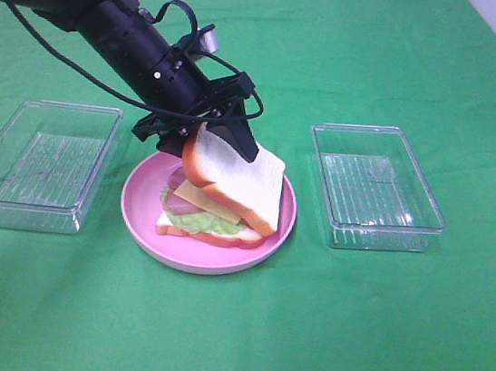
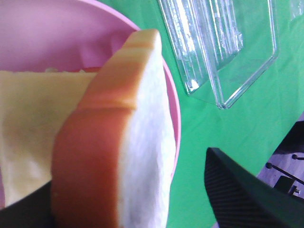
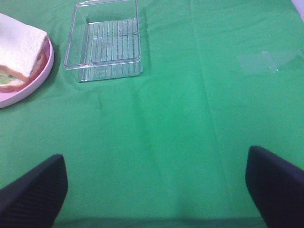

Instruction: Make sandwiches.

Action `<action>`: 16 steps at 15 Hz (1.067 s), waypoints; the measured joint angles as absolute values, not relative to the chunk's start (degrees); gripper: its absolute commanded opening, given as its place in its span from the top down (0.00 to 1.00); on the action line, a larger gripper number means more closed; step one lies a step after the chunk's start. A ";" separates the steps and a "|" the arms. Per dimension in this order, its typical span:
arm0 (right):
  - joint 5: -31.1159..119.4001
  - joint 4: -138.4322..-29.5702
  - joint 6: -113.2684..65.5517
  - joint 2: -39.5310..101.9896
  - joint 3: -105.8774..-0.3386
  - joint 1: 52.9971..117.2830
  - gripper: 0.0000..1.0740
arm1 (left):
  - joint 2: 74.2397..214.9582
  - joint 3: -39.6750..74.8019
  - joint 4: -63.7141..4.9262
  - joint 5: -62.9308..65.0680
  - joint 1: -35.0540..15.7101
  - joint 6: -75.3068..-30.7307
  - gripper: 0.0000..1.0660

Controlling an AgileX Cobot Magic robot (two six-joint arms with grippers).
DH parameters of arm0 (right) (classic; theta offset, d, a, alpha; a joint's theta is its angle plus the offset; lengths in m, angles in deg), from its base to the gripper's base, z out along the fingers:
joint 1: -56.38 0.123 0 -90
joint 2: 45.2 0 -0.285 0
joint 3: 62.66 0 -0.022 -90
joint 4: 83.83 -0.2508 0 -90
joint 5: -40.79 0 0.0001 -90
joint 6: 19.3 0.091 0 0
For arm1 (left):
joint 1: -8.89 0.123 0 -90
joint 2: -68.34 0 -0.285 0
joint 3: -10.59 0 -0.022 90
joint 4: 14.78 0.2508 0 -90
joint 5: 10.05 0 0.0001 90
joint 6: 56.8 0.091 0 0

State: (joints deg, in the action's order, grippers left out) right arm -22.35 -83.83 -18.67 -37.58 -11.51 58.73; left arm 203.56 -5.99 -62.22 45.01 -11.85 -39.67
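On the round pink plate (image 1: 139, 217), at the middle of the green-covered desk (image 1: 238, 331), lay the sandwich stack: bottom bread slice (image 1: 196, 232), lettuce (image 1: 202, 220), bacon (image 1: 175, 181) and cheese (image 1: 209, 202). A top bread slice (image 1: 235, 182) leaned tilted on it between the left fingers (image 1: 213, 140), which stood partly apart; contact could not be told. One clear tray (image 1: 36, 162) sat left of the plate, another (image 1: 376, 186) right. The right fingers (image 3: 156, 187) stood wide apart over bare cloth, holding nothing.
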 measured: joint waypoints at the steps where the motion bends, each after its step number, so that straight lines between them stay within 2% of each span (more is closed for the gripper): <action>1: -22.35 -83.83 -18.67 -37.58 -11.51 58.73 0.10 | 203.56 -7.02 -59.53 45.13 -11.85 -41.96 0.33; 3: -22.35 -83.83 -18.67 -37.58 -11.51 58.73 0.10 | 203.56 -9.65 -53.34 46.39 -11.85 -46.03 0.23; 6: -22.35 -83.83 -18.67 -37.58 -11.51 58.73 0.10 | 203.56 -16.81 -41.83 54.47 -11.85 -53.48 0.22; 8: -22.35 -83.83 -18.67 -37.58 -11.51 58.73 0.10 | 203.56 -19.28 -39.19 58.19 -11.85 -55.25 0.16; 10: -22.35 -83.83 -18.67 -37.58 -11.51 58.73 0.10 | 203.21 -20.48 -36.04 58.94 -12.14 -56.80 0.05; 13: -22.35 -83.83 -18.67 -37.58 -11.51 58.73 0.10 | 198.80 -20.77 -24.12 59.17 -12.25 -61.38 0.04; 16: -22.35 -83.83 -18.67 -37.58 -11.51 58.73 0.10 | 195.99 -20.82 -18.28 59.34 -10.42 -61.67 0.04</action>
